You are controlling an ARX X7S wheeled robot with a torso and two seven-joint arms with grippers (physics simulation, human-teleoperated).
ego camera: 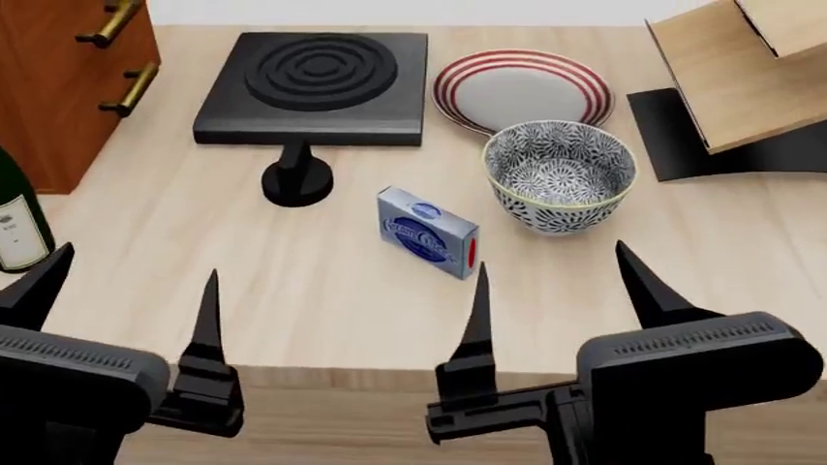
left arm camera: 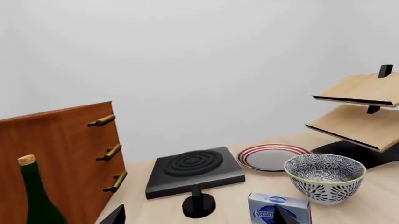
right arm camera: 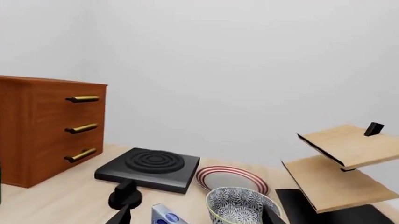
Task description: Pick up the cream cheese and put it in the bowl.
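The cream cheese (ego camera: 428, 233) is a small silver-grey box with a blue oval logo and a red end, lying on the wooden table in front of and left of the bowl (ego camera: 559, 175), a deep white bowl with dark floral pattern. Both show in the left wrist view, box (left arm camera: 278, 208) and bowl (left arm camera: 324, 177), and in the right wrist view, box (right arm camera: 164, 216) and bowl (right arm camera: 240, 206). My left gripper (ego camera: 130, 291) and right gripper (ego camera: 563, 286) are open and empty, held near the table's front edge, short of the box.
A black stove burner block (ego camera: 317, 87) and a black knob stand (ego camera: 296, 177) lie behind the box. A red-striped plate (ego camera: 521, 89) is behind the bowl. A wooden drawer cabinet (ego camera: 65, 77) and wine bottle (ego camera: 15, 218) stand left; a tiered wooden rack (ego camera: 743, 68) stands right.
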